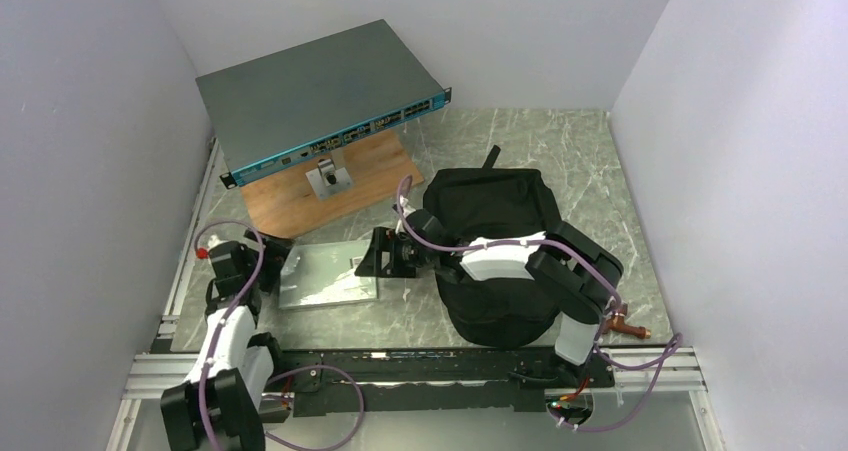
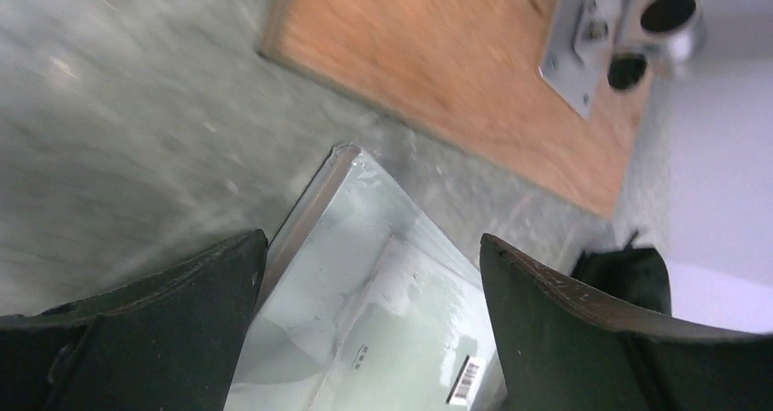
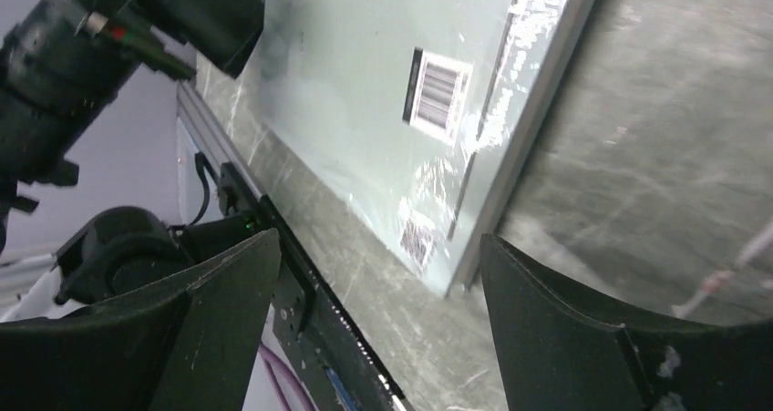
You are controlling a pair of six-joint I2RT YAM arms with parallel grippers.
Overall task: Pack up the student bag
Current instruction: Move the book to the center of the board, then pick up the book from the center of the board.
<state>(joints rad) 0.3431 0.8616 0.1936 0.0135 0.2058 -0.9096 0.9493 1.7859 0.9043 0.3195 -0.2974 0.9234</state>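
Note:
The student bag, a black soft backpack, lies right of centre with my right arm stretched across it; a corner of it shows in the left wrist view. A flat pale packet in clear wrap with barcode labels lies on the table left of the bag. My left gripper is open at the packet's left edge, and the packet lies below and between its fingers. My right gripper is open at the packet's right edge, with the packet's corner just ahead of its fingers.
A grey network switch box rests tilted on a wooden board with a metal bracket at the back left. White walls close in on three sides. A black rail runs along the near edge.

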